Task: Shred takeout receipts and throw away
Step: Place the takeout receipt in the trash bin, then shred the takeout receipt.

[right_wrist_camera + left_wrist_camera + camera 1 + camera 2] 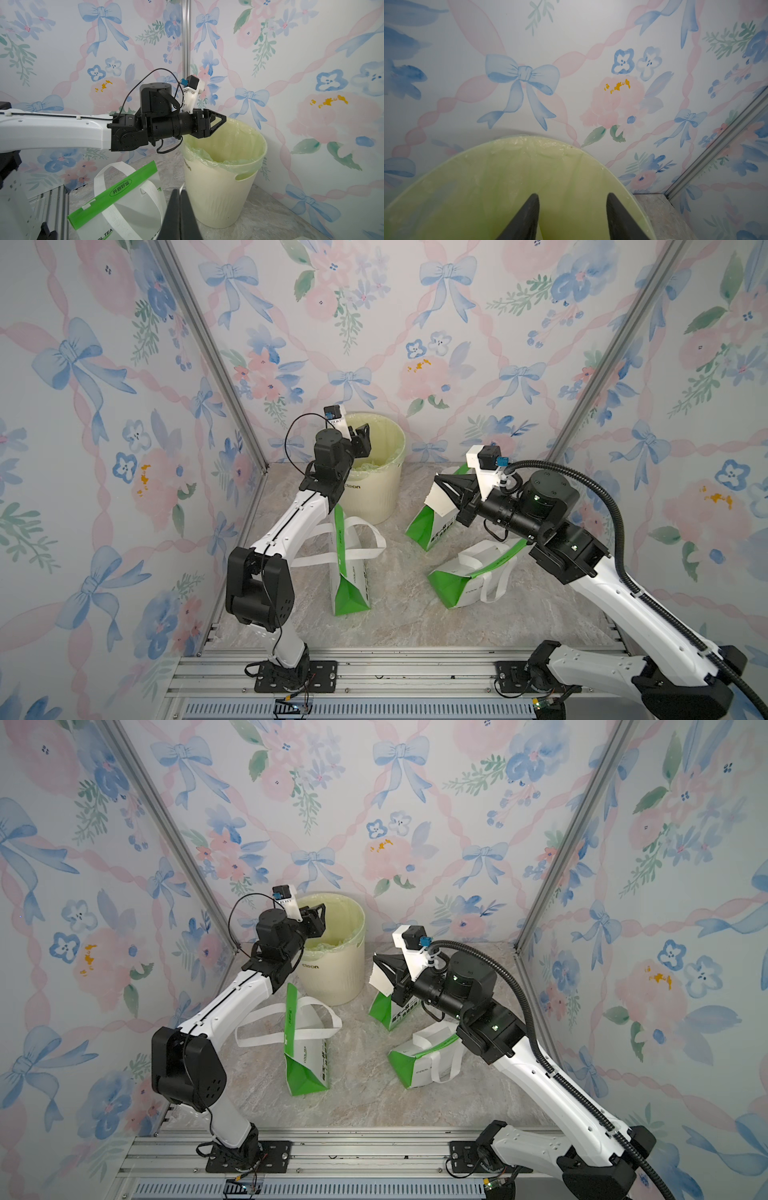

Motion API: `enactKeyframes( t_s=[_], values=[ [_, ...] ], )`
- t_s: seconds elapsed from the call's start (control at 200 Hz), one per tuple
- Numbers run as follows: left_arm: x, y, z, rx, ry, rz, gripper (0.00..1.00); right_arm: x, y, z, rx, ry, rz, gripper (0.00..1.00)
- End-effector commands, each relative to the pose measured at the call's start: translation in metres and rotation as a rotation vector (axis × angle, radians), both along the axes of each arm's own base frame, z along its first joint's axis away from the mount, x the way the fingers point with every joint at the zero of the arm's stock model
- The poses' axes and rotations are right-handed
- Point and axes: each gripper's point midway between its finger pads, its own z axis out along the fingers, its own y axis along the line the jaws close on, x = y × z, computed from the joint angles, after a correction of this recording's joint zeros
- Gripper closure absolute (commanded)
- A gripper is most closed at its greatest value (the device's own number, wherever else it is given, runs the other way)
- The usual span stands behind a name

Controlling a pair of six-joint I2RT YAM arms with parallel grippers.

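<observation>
Left pincer (572,195): jaws apart and nothing between them, hanging right over the mouth of the bin (374,497).
Right pincer (437,477): clamped shut, and it's got a white receipt (439,501) pinched by one edge, the slip dangling free below the tips.
Receipt, where: up in the air at about 4 o'clock of the bin, near it but not over it, directly above an upright bag (424,526).
Bin: at 11 o'clock on the tabletop (395,614), green liner (207,153) folded over the rim; whether scraps lie inside, I can't tell.
Other bags: one at 7 o'clock (349,585), one tipped over at 4 o'clock (461,585).
Step, my read: this slip looks whole, so it needs a second grip and a tear before the drop.
Risk one: thin paper held at one edge could slip out or flutter; let go here and it lands in the bag or on the tabletop.
Risk two: the left arm fills the bin mouth, so carrying the slip straight over invites a knock between the two wrists.
</observation>
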Motion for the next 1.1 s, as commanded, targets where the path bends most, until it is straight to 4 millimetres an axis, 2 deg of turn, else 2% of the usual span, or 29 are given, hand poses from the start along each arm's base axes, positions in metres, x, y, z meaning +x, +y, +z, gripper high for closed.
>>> enactKeyframes(
  t_s=[0.0, 0.125, 0.29, 0.4, 0.525, 0.605, 0.72, 0.85, 0.955, 1.09],
  values=[
    [-0.036, -0.007, 0.064, 0.004, -0.142, -0.093, 0.46, 0.005, -0.002, 0.004, 0.058, 0.033, -0.004, 1.0],
    [-0.083, -0.029, 0.091, -0.01, -0.2, -0.258, 0.47, 0.01, -0.001, 0.008, 0.153, 0.089, 0.023, 1.0],
    [-0.157, -0.055, 0.108, -0.104, -0.237, -0.513, 0.47, 0.014, 0.001, 0.02, 0.288, 0.148, 0.098, 1.0],
    [-0.206, -0.068, 0.112, -0.189, -0.26, -0.655, 0.42, 0.016, 0.0, 0.03, 0.37, 0.168, 0.137, 1.0],
    [-0.249, -0.091, 0.112, -0.291, -0.281, -0.817, 0.39, 0.014, 0.004, 0.034, 0.421, 0.183, 0.184, 1.0],
    [-0.263, -0.101, 0.108, -0.346, -0.272, -0.871, 0.38, 0.011, 0.003, 0.038, 0.45, 0.185, 0.201, 1.0],
    [-0.276, -0.113, 0.097, -0.405, -0.24, -0.936, 0.33, 0.008, -0.001, 0.048, 0.493, 0.169, 0.213, 1.0],
    [-0.287, -0.124, 0.092, -0.429, -0.228, -0.998, 0.33, 0.008, -0.003, 0.054, 0.552, 0.174, 0.222, 1.0],
    [-0.288, -0.129, 0.089, -0.436, -0.218, -1.008, 0.34, 0.007, -0.002, 0.058, 0.58, 0.18, 0.241, 1.0],
    [-0.28, -0.132, 0.084, -0.461, -0.183, -0.996, 0.44, 0.007, -0.002, 0.056, 0.596, 0.185, 0.251, 1.0]
  ],
)
